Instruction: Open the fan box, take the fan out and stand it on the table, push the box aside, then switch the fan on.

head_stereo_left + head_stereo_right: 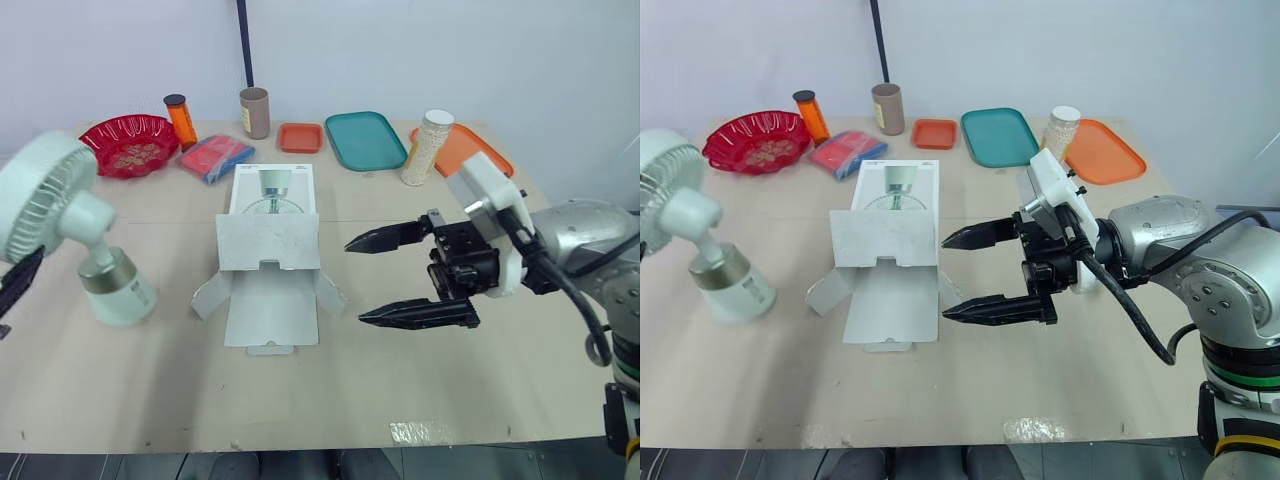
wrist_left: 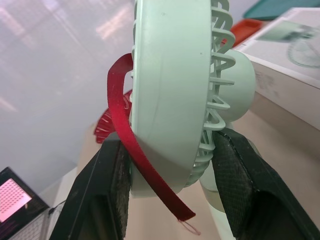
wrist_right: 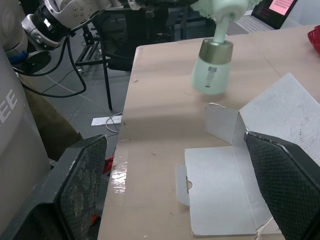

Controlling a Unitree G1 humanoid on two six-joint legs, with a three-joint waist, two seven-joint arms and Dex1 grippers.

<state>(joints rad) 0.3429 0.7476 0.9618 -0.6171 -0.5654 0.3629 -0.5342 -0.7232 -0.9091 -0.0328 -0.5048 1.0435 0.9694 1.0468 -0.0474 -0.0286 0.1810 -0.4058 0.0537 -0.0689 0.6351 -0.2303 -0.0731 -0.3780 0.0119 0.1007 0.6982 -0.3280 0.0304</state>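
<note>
Watching from beside the worktop (image 1: 450,380): the fan (image 1: 60,215) is out of its carton, far over on the robot's left. It is leaning rather than standing, and its pale cylinder base (image 1: 120,290) is hanging in the air over the table.

The left tool (image 2: 171,142) is clamping the round head across its thickness, with one black pad (image 2: 117,180) on the smooth front rim and the other against the ribbed grille. A red strap (image 2: 135,155) is looping over the rim and trailing down close by that pad.

The fan box (image 1: 268,255) is lying open mid-worktop, flaps splaying toward the robot, well apart from the fan. The right tool (image 1: 355,281) is hovering just beside the box's right side, fingers spread wide and touching nothing.

Handling, as I am judging it:
- **Fan:** It is looking like light moulded plastic with most of its weight low in the base. The rim is looking slick, and the grille ribs are looking thin enough to flex or crack under a hard squeeze.
- **Head grip:** The neck is probably pivoting, so a grip on the head is giving poor command of where the base lands.
- **Better hold:** The base or its metallic collar is seeming the surer place to hold for setting it upright.
- **Box:** It is appearing to be thin card, light and easy to slide. Pushing on the side wall rather than on a loose flap is looking wiser.
</note>
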